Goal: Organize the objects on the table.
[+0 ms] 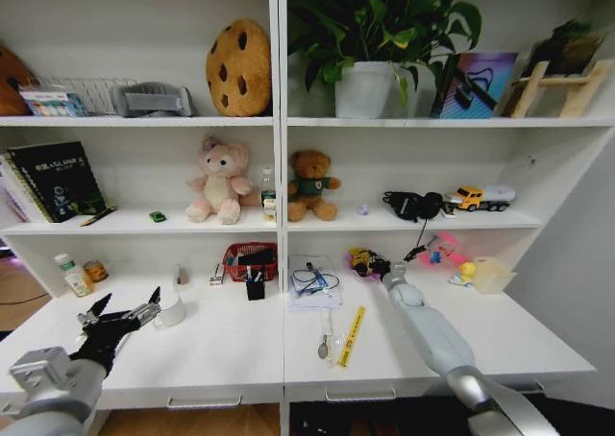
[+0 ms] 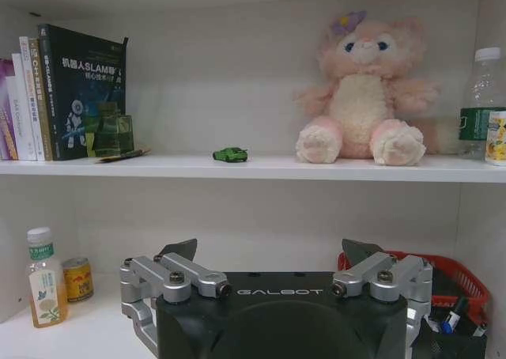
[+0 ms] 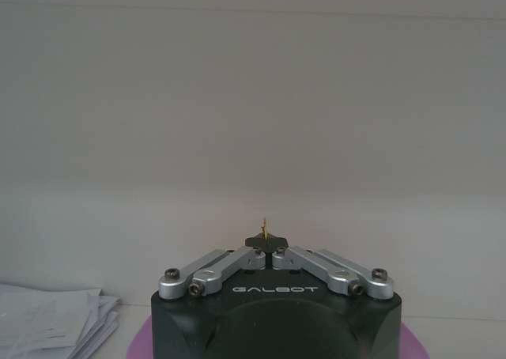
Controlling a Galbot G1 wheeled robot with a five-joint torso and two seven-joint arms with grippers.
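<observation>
At near left over the table, left gripper with jaws spread wide and nothing between them, just beside one white mug. Far left against the wall, one white-capped bottle and one can. On the shelf above, one tiny green toy, two plush animals to its right. At centre, one red wire basket, with markers upright in a black holder in front. Right of centre, papers, one yellow strip. Far right, right gripper clenched tight, reaching toward the back wall
</observation>
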